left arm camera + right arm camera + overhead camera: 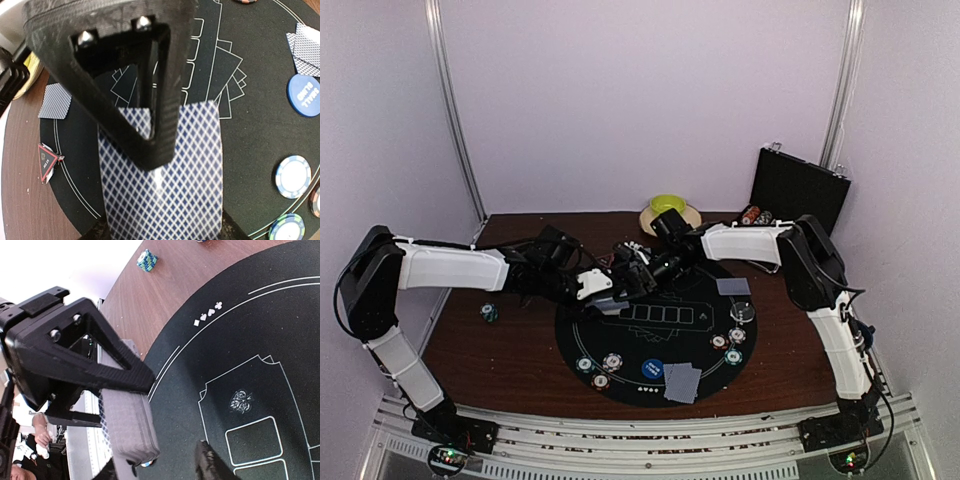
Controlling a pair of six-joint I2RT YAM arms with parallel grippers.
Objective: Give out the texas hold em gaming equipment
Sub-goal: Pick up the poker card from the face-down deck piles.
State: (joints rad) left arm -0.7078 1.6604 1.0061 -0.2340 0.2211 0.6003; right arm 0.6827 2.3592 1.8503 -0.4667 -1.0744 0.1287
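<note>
Dealing step: left tool (605,294) pinches the card deck (167,200); right tool (633,277), grip indeterminate, should next draw one card cleanly.

The round black felt mat (640,345) carries white printed card outlines and suit marks. Over the mat, the stack of playing cards (165,190) shows a navy-and-white diamond lattice back. On the mat, the round blue disc (305,95) has white lettering, the small triangle marker (47,161) is red-bordered, and a round poker chip (293,176) is blue striped with white. Around the mat, the wooden table (490,350) is dark brown.
</note>
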